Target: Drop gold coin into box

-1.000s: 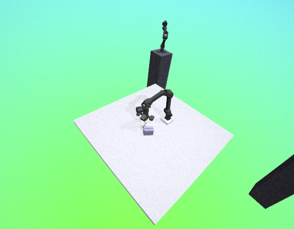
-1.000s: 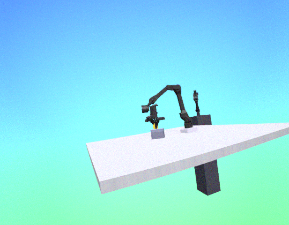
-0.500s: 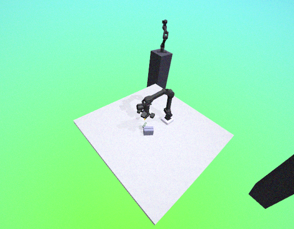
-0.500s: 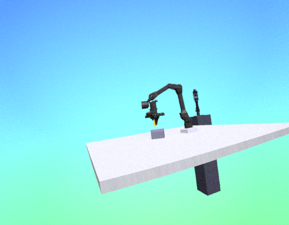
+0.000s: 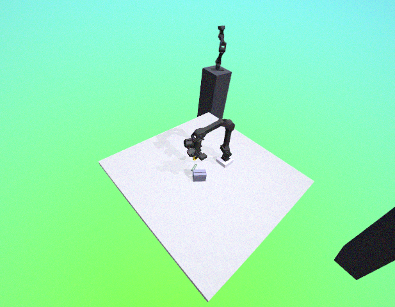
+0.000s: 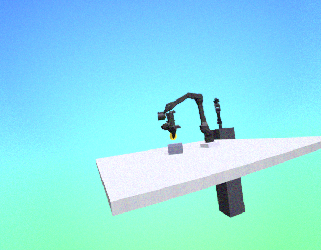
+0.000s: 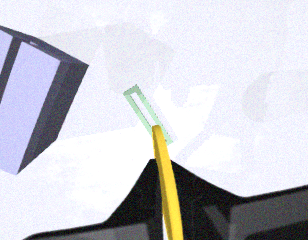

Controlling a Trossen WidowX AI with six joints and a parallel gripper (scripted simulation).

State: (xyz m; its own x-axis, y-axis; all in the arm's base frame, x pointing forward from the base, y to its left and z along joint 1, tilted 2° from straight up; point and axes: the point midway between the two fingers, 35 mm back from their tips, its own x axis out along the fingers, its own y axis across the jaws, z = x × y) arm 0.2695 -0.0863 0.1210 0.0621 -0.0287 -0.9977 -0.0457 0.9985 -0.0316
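Observation:
My gripper (image 6: 173,137) (image 7: 158,164) is shut on the gold coin (image 5: 194,158) (image 6: 171,136) (image 7: 170,200). It holds the coin on edge, high above the table. In the wrist view the coin shows as a thin upright band between the fingers. The green holder (image 5: 194,167) (image 7: 149,111) lies empty on the table below; it is hidden in the exterior view. The grey box (image 5: 199,176) (image 6: 175,148) (image 7: 34,105) stands beside the holder, at the left of the wrist view. Its dark slot (image 5: 200,172) (image 7: 7,72) runs along the lid. The coin is not over the slot.
The pale table (image 5: 203,224) (image 6: 155,174) carries the arm's white base block (image 5: 225,162) (image 6: 205,145). A dark pillar (image 5: 214,92) (image 6: 230,199) with a second arm (image 5: 221,46) (image 6: 217,113) stands at the table's far corner. A black beam (image 5: 372,244) shows at the lower right of the top view.

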